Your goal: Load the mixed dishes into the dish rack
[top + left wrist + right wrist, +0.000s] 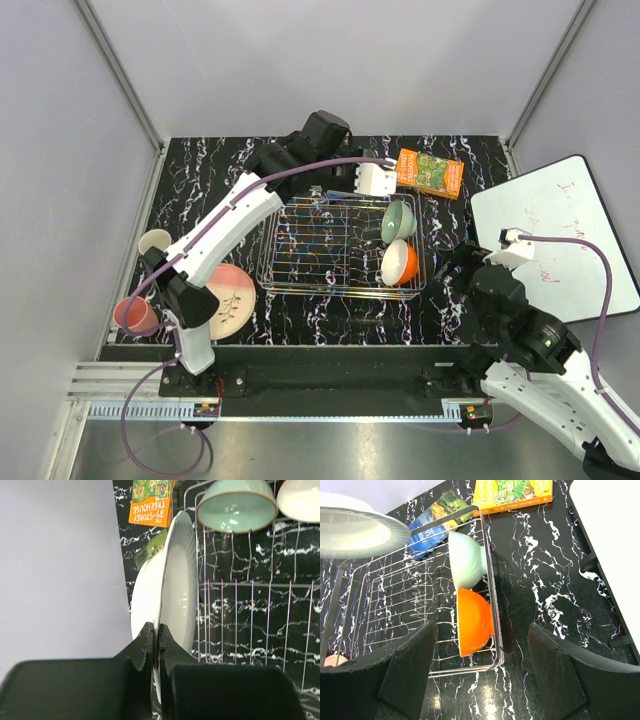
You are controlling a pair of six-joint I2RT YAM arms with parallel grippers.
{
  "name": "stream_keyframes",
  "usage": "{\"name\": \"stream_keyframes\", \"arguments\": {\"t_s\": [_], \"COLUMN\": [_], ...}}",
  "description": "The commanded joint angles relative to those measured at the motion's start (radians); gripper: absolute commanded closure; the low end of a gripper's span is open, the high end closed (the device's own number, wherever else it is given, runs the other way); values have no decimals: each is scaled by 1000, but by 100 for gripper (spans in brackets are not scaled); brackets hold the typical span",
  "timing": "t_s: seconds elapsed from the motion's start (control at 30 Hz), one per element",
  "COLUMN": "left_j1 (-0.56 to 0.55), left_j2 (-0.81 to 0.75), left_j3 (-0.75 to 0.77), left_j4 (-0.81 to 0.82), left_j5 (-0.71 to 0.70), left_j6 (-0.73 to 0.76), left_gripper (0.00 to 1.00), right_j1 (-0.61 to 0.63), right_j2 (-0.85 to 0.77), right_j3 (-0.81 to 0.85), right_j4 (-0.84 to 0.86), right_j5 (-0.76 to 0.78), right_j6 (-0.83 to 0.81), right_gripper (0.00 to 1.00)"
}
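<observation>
Rack condition: the dish rack [300, 288] sits mid-table in the overhead view. Its right end carries two items, the pale green bowl [398, 220] and, below it in the frame, the orange-outside cream bowl [400, 263]. Both are tipped on their sides among the wires, one just beside the other. This looks deliberate: on edge they take little room and leave the centre and left of the grid free.

Item in hand: the white plate [177, 595] is held upright on its edge at the upper edge of the rack, with the wire grid to its right in the left wrist view. Judged reason: a plate presented edge-down can drop between the wires rather than lie flat across them. Whether its lower rim touches the rack cannot be told.

Left arm: the left gripper [156, 630] has its jaws pinched together on the rim of the white plate, with only the rim's thickness between them.

Right arm: the right gripper [481, 640] has its jaws spread wide, with nothing between them and nothing touched. It hovers off the lower right of the rack, looking down on the two bowls. Judged reason: parked clear of the left arm's work.

Outstanding, lower left of the overhead view and outside the rack: the pink-and-cream plate [228, 300] lies flat, partly under the left arm, with the small pink cup [135, 315] just to its left.

Not for loading: the orange book [430, 172], the blue packet [432, 522] and the white board [560, 240].
</observation>
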Motion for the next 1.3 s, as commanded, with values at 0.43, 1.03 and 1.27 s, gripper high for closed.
{"name": "stream_keyframes", "arguments": {"t_s": [0.43,1.03,1.27], "left_j1": [-11,-34,-37], "left_j2": [78,64,78], "left_j3": [79,38,39], "left_j4": [299,351,360], "left_j5": [-2,-13,-14], "left_j6": [-75,-24,12], "left_gripper": [100,100,100], "right_j1": [0,0,-1], "right_j2": [-25,-31,-37], "right_j3": [-16,-47,-49], "right_j4": [21,50,50], "right_j5": [-14,-40,-42], "right_j6": [36,35,32], "right_gripper": [18,18,18]}}
